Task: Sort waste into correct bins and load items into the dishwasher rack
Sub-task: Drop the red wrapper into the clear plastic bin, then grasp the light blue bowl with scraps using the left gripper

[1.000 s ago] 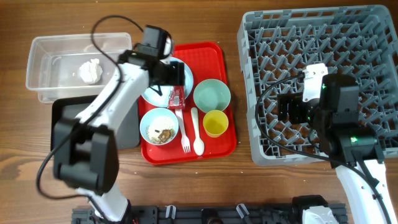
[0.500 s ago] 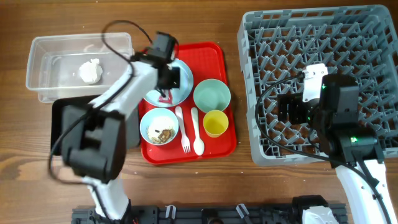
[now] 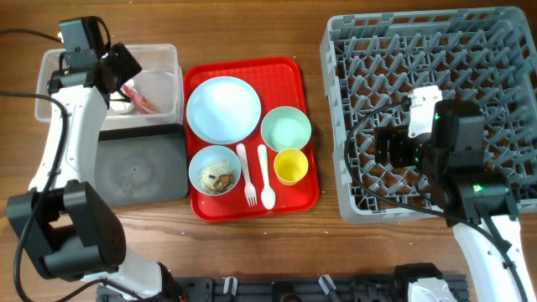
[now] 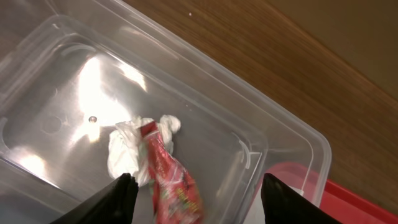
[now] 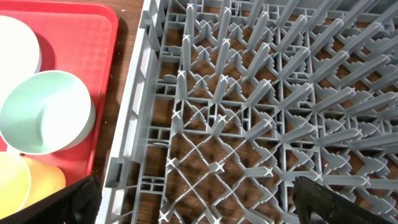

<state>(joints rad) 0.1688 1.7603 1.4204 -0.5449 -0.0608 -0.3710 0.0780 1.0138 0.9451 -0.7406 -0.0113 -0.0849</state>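
The red crinkled wrapper (image 4: 171, 183) overlaps the white tissue ball (image 4: 127, 152) inside the clear tub (image 3: 168, 52), which adjoins the black tray (image 3: 138, 168). The pale blue plate (image 3: 222, 109), blue bowl (image 3: 201, 164) of brownish scraps (image 3: 220, 178), mint bowl (image 3: 285, 128), yellow cup (image 3: 290, 165), fork (image 3: 247, 178) and spoon (image 3: 266, 180) sit clustered, upright, outside the grey pegged rack (image 3: 436, 50).

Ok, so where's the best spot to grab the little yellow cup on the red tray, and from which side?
Probably its rim, from straight above: the yellow cup stands upright, mouth open. Pinch the wall on the side away from the mint-green bowl and spoon, one finger inside, one outside, where the red tray is bare.
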